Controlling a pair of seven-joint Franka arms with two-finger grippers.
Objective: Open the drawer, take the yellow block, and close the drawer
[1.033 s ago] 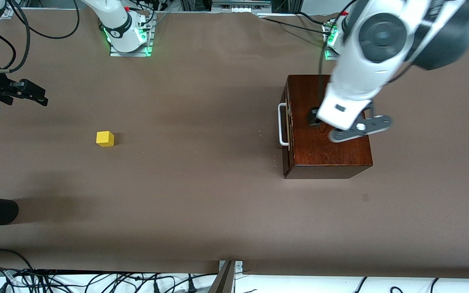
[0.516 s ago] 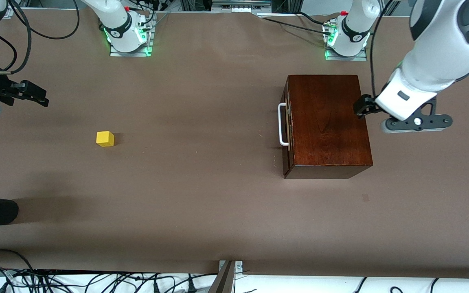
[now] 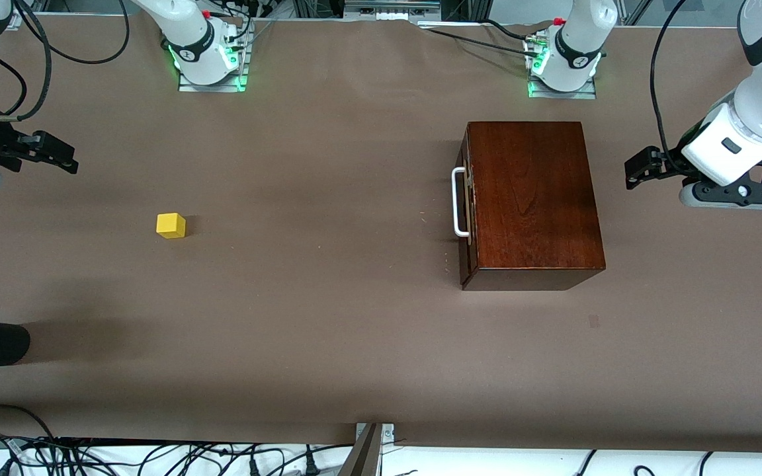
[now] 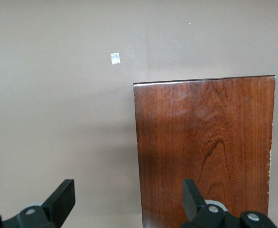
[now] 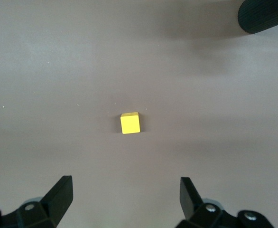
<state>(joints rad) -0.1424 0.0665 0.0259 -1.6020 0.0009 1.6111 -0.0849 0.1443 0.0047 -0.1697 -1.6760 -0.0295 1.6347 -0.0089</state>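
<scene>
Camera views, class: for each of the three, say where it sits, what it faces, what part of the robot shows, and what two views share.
Front view: high across the table, facing both bases; shows both arms, the left pincer and right pincer.
Left wrist view: looks down on the glossy dark mahogany box; its open fingertips show.
Right wrist view: looks down on the small yellow cube; open fingertips show.
Shared: front and right wrist views both show the cube.

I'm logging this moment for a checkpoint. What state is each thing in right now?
drawer: shut, flush in the dark wooden box.
yellow block: lying free on the table, toward the right arm's end.
left gripper: open, empty, over the table beside the box.
right gripper: open, empty, over the table's edge; the right arm waits.
</scene>
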